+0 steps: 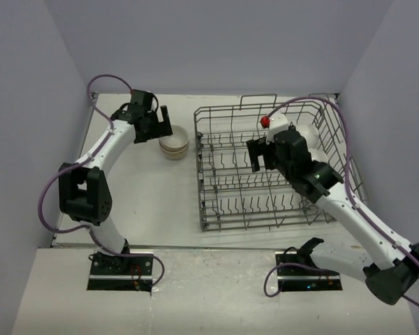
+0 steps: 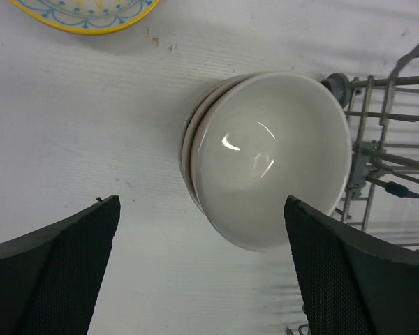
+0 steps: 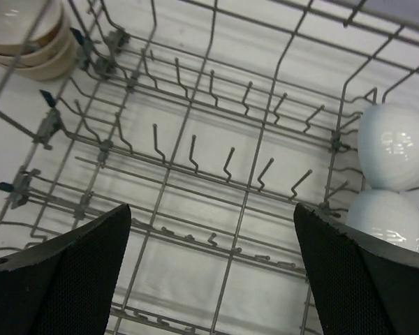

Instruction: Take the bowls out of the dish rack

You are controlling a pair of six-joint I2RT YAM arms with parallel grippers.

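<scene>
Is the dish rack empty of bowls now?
No, the right wrist view shows two white bowls inside the rack, at the right side of the picture.

Stacked beige bowls (image 1: 174, 144) are seen just left of the dish rack (image 1: 237, 202), left gripper (image 1: 160, 127) beside them; right gripper (image 1: 260, 161) is held over the rack.

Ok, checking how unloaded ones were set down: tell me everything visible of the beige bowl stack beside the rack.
The stack of glossy beige ceramic bowls, apparently three nested, sits upright, slightly askew, on the white table close beside the grey wire dish rack's left wall. The top bowl is empty. The open left pincer hovers above, not touching.
</scene>
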